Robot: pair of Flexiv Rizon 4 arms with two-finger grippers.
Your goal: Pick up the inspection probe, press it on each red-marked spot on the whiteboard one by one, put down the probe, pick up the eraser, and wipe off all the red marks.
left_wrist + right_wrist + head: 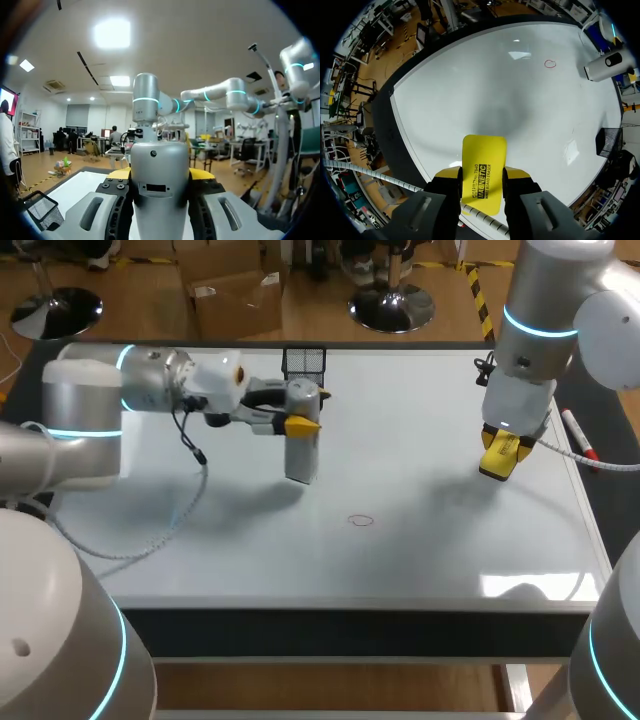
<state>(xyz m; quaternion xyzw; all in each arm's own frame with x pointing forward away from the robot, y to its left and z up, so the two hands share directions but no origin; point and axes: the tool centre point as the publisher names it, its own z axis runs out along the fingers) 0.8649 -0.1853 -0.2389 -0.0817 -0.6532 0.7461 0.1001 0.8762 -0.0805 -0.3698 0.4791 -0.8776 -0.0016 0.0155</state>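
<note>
My left gripper (301,425) is shut on the silver cylindrical probe (301,445), which stands upright over the whiteboard (420,430). In the left wrist view the probe (159,170) fills the gap between the gripper's (159,176) yellow tips. One small red circle (360,520) is drawn on the board, nearer the front and to the right of the probe. My right gripper (503,456) hangs over the board's right side, shut on a yellow eraser (505,450). The right wrist view shows that eraser (483,170) clamped between the fingers, the red circle (550,63) and the probe (607,65) far ahead.
A black mesh basket (304,362) stands at the board's back edge, behind the probe, and shows beside my left gripper as well (42,210). A red-capped marker (578,435) lies along the table's right edge, beyond my right gripper.
</note>
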